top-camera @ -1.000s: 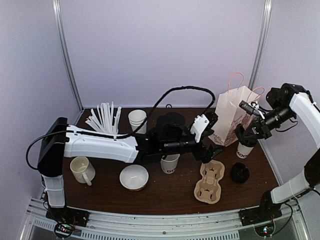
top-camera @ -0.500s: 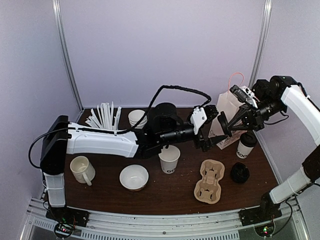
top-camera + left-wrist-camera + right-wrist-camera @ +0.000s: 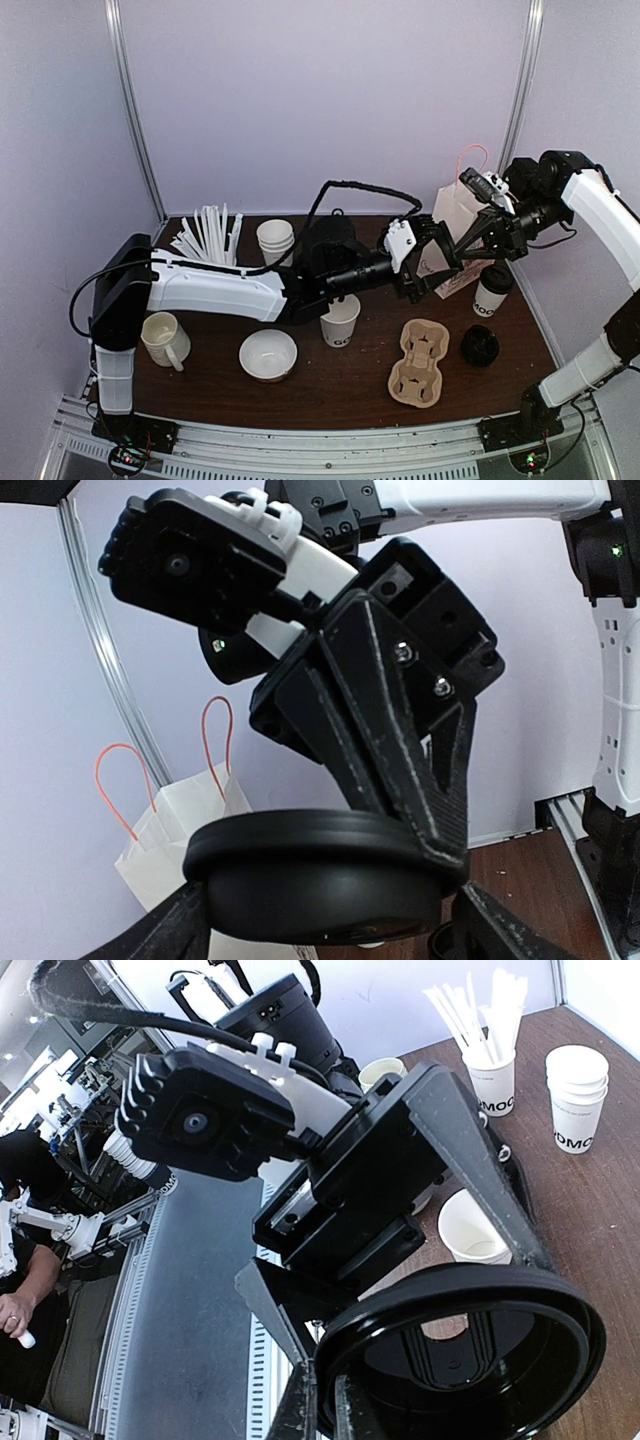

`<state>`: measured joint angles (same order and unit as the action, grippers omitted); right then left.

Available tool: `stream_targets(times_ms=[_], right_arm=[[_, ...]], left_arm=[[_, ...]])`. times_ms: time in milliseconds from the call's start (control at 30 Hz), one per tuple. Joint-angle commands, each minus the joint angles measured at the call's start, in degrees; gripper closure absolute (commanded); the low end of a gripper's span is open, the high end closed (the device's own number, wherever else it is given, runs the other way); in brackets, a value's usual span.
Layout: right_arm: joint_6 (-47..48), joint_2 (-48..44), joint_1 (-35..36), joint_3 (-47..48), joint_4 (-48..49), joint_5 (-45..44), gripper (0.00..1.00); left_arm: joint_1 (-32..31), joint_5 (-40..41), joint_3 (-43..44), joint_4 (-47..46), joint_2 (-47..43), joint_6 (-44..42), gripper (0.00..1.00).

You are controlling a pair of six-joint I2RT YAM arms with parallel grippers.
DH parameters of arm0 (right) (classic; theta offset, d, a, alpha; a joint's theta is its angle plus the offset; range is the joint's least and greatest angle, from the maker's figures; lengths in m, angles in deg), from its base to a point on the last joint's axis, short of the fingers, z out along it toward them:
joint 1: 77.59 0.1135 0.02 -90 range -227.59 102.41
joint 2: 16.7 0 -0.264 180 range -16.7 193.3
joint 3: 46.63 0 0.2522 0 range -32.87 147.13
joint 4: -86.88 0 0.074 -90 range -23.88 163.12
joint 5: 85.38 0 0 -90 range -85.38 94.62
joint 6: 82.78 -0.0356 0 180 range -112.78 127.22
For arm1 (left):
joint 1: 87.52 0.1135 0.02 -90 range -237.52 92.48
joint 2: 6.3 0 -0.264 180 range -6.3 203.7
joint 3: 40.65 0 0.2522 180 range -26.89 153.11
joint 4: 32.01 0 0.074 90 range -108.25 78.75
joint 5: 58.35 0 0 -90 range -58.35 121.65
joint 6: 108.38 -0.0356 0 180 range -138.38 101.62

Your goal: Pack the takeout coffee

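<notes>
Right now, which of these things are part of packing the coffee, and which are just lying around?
Job: lidded cup, open lettered cup, held black lid, loose lid, cup carrier, paper bag.
Lying about: mug, bowl, cup stack, straws.

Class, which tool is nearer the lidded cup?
Right. The right tool hangs just left of the lidded cup; the left tool, meeting it on a black lid, is farther left.
</notes>
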<state>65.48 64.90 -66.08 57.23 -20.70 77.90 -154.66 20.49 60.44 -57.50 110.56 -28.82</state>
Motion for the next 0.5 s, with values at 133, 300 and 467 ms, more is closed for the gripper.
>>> stream_targets(times_ms=[133,300,467], right_arm=[[0.1,0.39,0.7,1.47,-9.25,3.48,1.0],[0.06,0.32,0.75,0.52,-8.81,3.1,1.0],[-0.54,0.48,0.71,0.16,-8.11,3.01,1.0]], left_arm=[[0.35,7.68,-0.38,-9.86,2.42,1.9,0.13],[0.36,8.63,-2.32,-12.35,1.69,2.01,0.14],[0.47,8.9,-1.47,-12.38,2.13,2.09,0.19]])
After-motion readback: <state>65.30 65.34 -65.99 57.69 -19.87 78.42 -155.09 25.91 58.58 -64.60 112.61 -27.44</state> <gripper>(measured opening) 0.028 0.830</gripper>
